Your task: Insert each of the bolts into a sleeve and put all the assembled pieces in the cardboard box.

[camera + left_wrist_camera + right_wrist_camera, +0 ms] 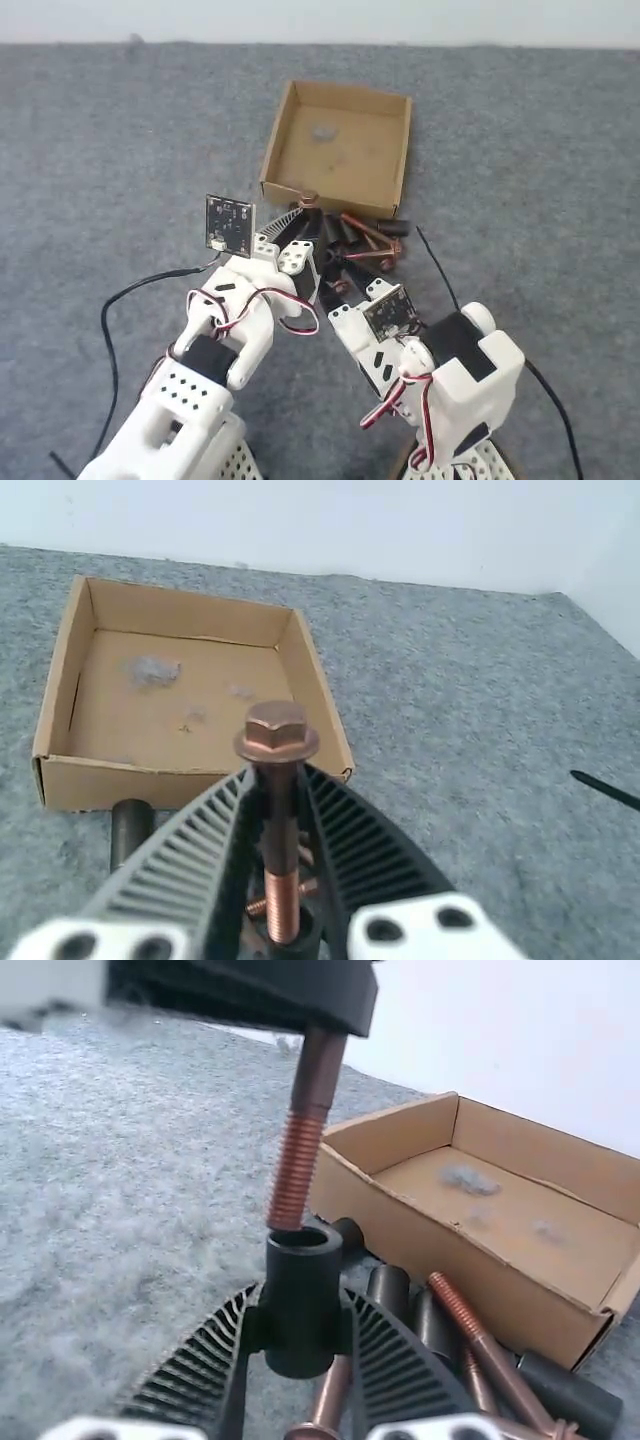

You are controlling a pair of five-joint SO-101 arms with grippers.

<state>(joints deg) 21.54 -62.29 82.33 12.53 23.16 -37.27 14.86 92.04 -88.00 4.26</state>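
Just in front of the cardboard box (330, 197), the left gripper (277, 775) clamps a copper bolt (277, 735) by its shank, head up and thread down, so the tip can drop straight in. Beneath it the right gripper (300, 1300) grasps a black sleeve (300, 1280) upright, bore facing up. The thread tip sits at its mouth, barely entered if at all. Spare bolts and sleeves (365, 240) lie beside the box, unassembled.

pile of bolts and sleeves (362, 238) against cardboard box (340, 150) near wall: partly under left gripper (305, 212) and right gripper (330, 285), count unreadable | bolt (300, 1150) head: behind blurred left gripper, right wrist view | bolt tip: perhaps just inside held sleeve (300, 1300) mouth, unclear | cardboard box corner: cut off, right wrist view | lone sleeve (130, 825) at box wall: half behind finger (190, 850)
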